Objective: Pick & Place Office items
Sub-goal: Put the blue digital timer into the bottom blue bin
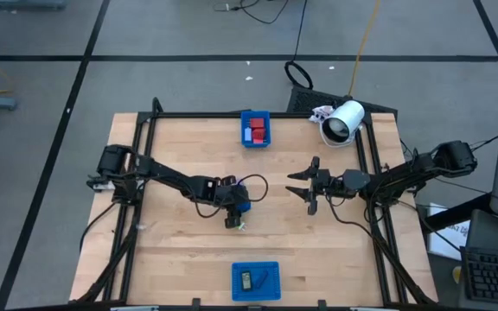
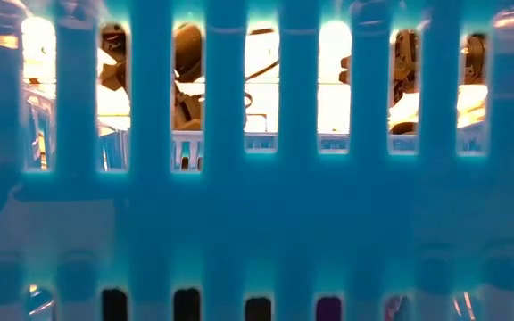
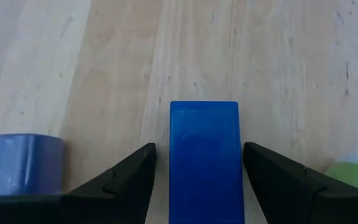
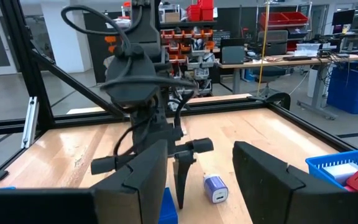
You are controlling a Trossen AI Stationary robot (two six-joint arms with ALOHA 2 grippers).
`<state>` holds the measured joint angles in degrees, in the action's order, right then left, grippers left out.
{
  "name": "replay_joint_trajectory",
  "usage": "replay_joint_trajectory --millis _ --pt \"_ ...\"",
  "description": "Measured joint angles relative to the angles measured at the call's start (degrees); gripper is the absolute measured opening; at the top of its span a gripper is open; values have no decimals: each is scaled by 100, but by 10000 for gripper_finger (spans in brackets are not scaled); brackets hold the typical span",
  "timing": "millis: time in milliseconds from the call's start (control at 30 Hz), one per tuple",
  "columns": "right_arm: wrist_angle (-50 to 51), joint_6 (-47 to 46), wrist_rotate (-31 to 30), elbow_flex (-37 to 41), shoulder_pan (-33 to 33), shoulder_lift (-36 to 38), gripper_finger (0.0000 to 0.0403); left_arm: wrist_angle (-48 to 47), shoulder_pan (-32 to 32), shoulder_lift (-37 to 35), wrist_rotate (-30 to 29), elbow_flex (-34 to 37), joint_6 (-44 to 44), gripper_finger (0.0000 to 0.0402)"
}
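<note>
Down at the bench (image 1: 171, 250), the left jaws (image 3: 197, 171) stand spread on either side of a blue block (image 3: 204, 158), with a gap showing between each finger and the block's sides, so nothing is pinched. The block lies flat on the wood, near the middle of the bench. Just beside it sit a purple cylinder (image 3: 20, 163) and a green bit (image 3: 356, 173). The right jaws (image 1: 305, 184) hover spread and empty, a little apart, facing the left arm. Farther out, a blue tray (image 1: 255, 128) at the far edge holds red pieces, another blue tray (image 1: 256, 282) at the near edge holds dark pieces, and a white cylinder (image 1: 344, 120) rests at the far right corner.
</note>
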<state>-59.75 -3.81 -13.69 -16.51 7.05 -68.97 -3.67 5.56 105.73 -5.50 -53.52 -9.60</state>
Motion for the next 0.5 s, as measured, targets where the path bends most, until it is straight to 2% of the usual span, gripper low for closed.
replay_joint_trajectory --millis 500 --pt "2 0 -2 2 0 0 171 62 0 178 -4 -7 23 240"
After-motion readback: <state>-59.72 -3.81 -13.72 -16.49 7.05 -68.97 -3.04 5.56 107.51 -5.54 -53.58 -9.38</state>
